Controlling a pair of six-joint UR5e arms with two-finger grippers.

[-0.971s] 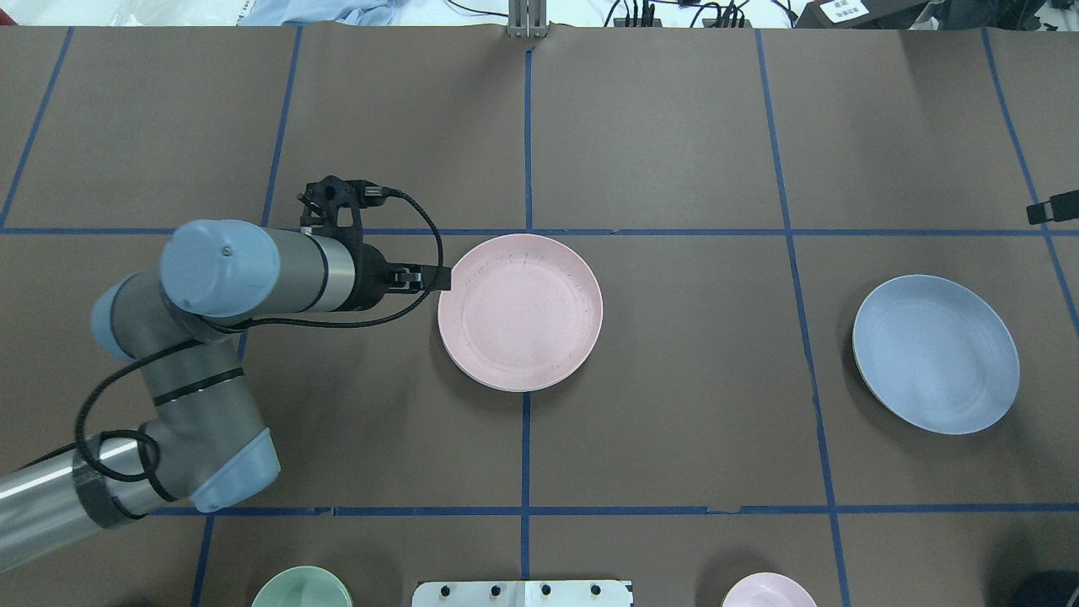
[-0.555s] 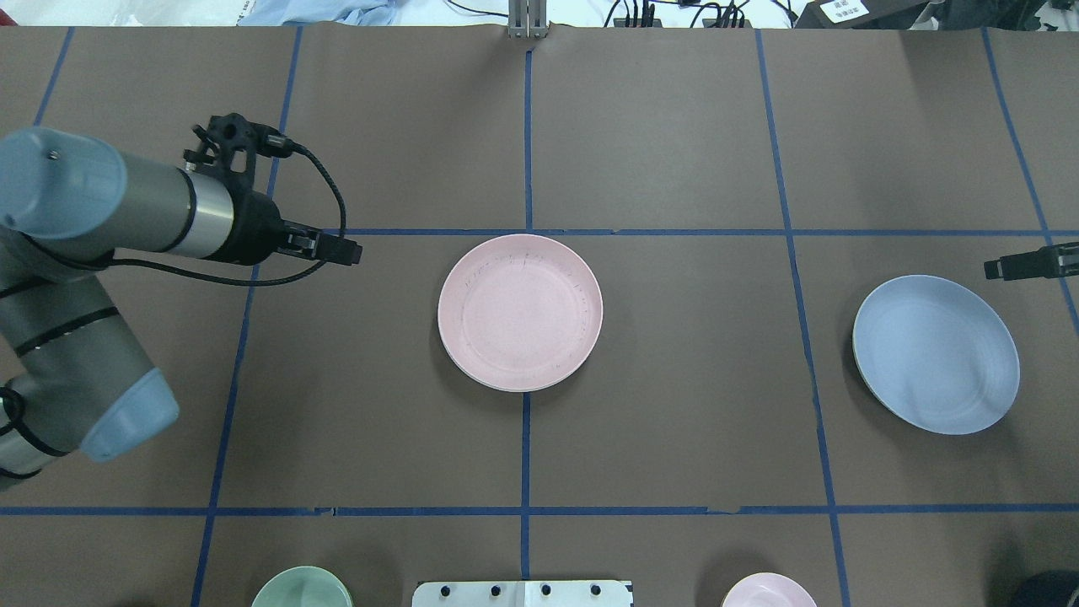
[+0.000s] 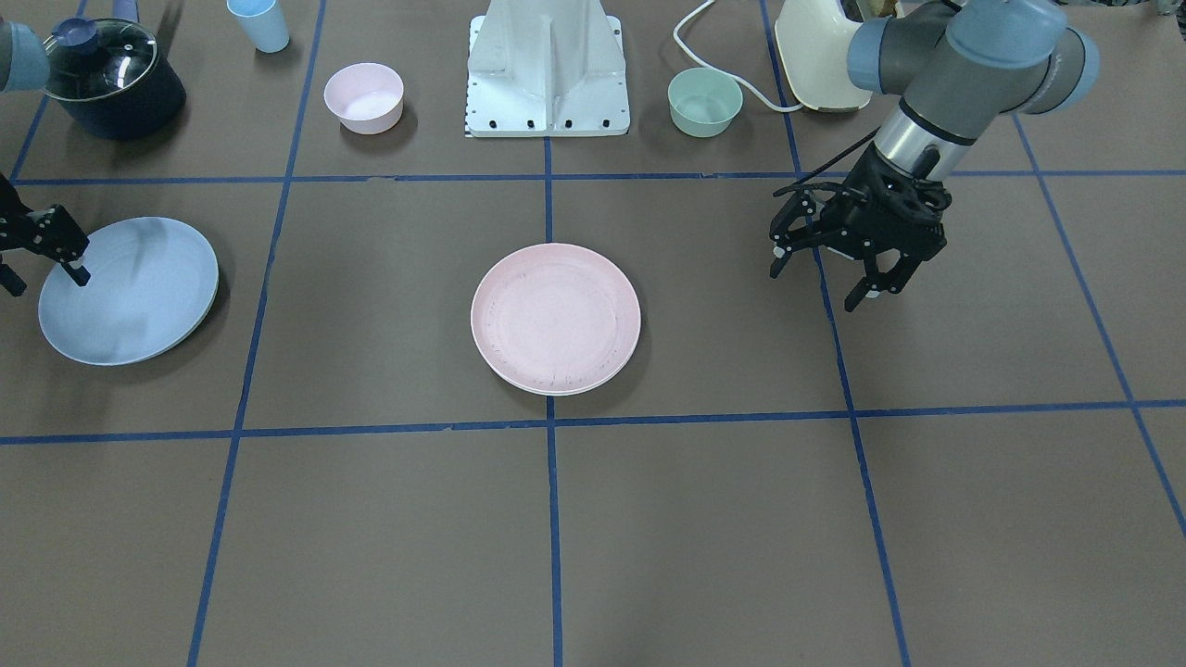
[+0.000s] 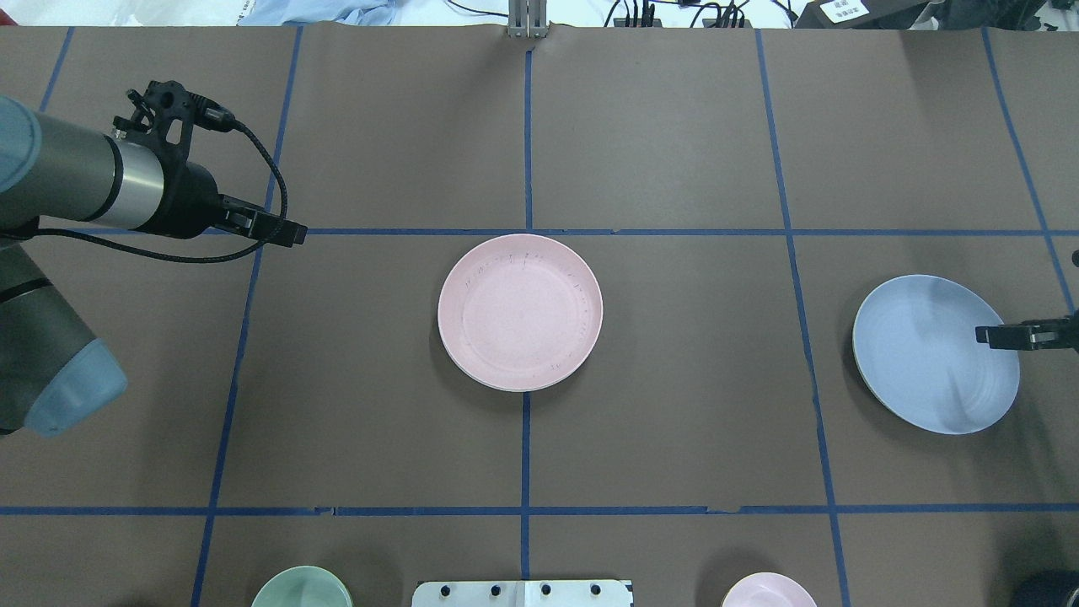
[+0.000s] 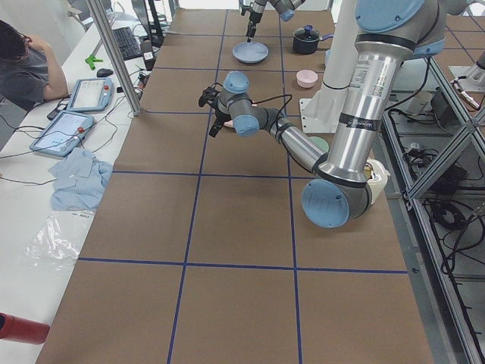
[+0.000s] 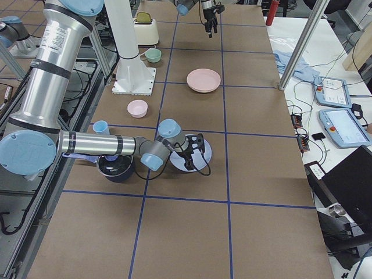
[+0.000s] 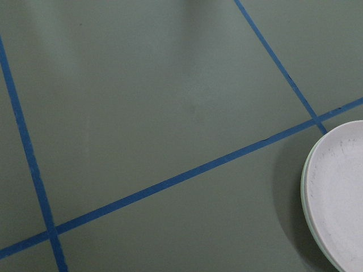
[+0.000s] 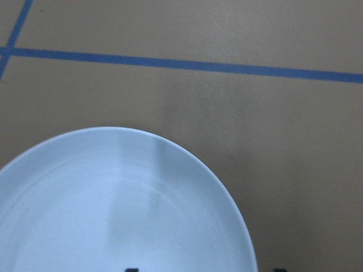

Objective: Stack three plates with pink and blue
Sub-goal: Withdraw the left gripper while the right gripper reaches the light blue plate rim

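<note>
While you look across the brown paper-covered table (image 3: 371, 296) with its grid of blue tape, you have the white robot base (image 3: 547, 65) at the far edge, with a small pink bowl (image 3: 363, 97), a green bowl (image 3: 705, 102), a dark lidded pot (image 3: 111, 79) and a blue cup (image 3: 258, 23) ranged along that side. The pink plate (image 3: 554, 315) lies flat and face up at the table's centre, set squarely on the cream-white plate (image 3: 561, 394), of which you see only a thin pale rim beneath. The blue plate (image 3: 130, 296) lies face up well apart from them, out on the robot's right; being round, none of the three has a long axis to speak of. Your right gripper (image 3: 46, 283) is coming down above the blue plate's outer edge with its fingers spread – one over the plate's inside, the other outside the rim – and not closed on it. Your left gripper (image 3: 820, 287) hangs above bare paper well clear of the pink plate, fingers apart and holding nothing.
</note>
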